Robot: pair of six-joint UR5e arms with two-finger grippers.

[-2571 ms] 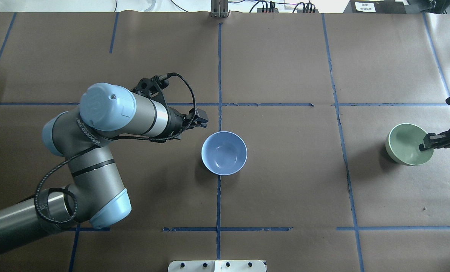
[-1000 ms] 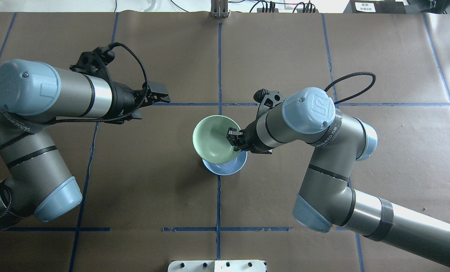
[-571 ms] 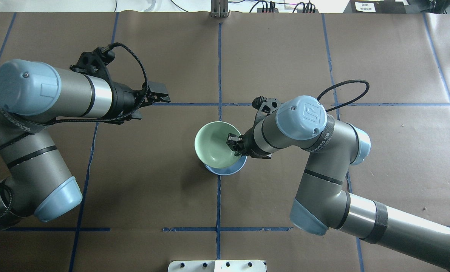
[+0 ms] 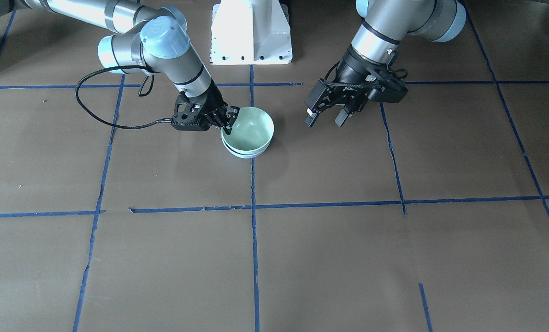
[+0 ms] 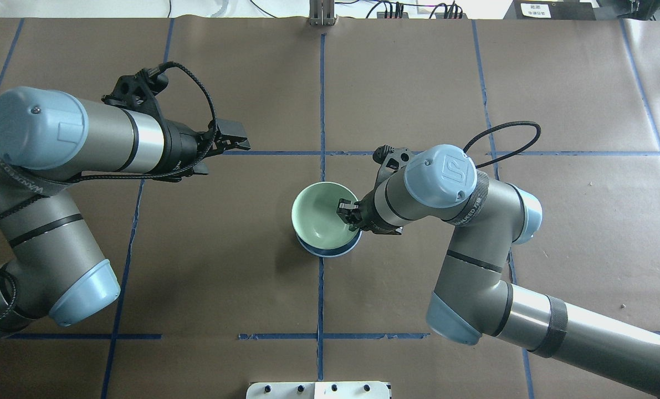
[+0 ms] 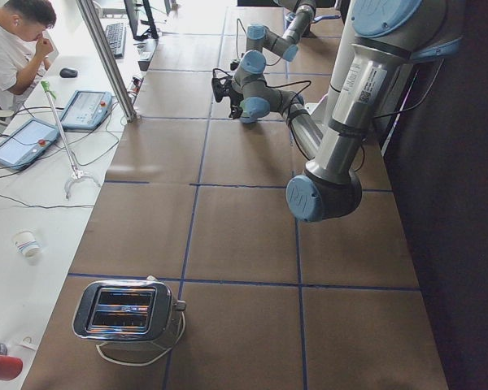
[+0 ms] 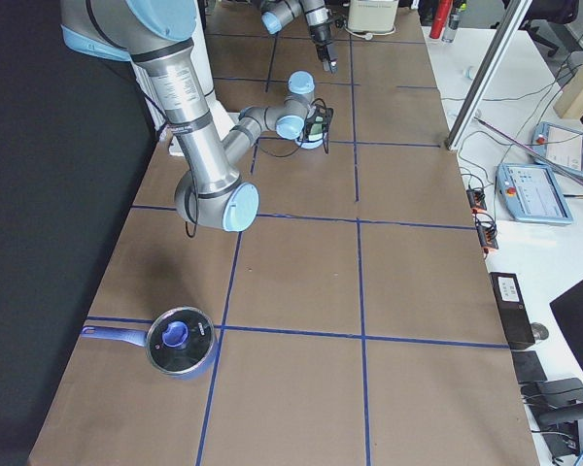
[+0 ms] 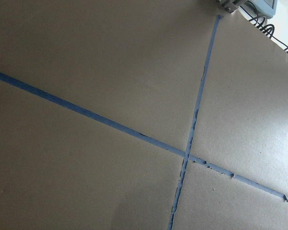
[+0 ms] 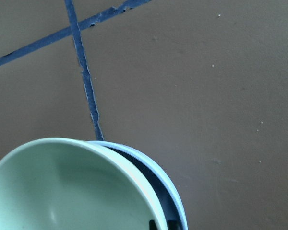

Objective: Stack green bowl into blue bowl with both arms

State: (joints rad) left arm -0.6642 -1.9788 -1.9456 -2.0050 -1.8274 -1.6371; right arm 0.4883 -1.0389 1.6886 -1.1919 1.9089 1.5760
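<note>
Green bowl [image 5: 320, 217] has dropped lower, now sits slightly tilted in blue bowl [image 5: 326, 252] on counter [image 5: 418, 288]. Right gripper [image 5: 346, 210] clamped on its 3 o'clock rim. Left gripper [image 5: 236, 139] fingers apart, off at 10 o'clock.

Brown table [image 5: 418, 83] with blue tape lines [image 5: 322, 100] adjoins what seems a white bench [image 6: 41, 211].

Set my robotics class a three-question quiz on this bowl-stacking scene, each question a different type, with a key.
1. Fill in: the jaws of the left gripper stand ____, away from both bowls.
2. True or false: the pale mint-green glossy bowl is nested in the periwinkle-blue smooth bowl.
3. Which gripper pinches the green bowl's rim? A) left gripper B) right gripper C) neither
Key: 1 open; 2 true; 3 B.
</note>
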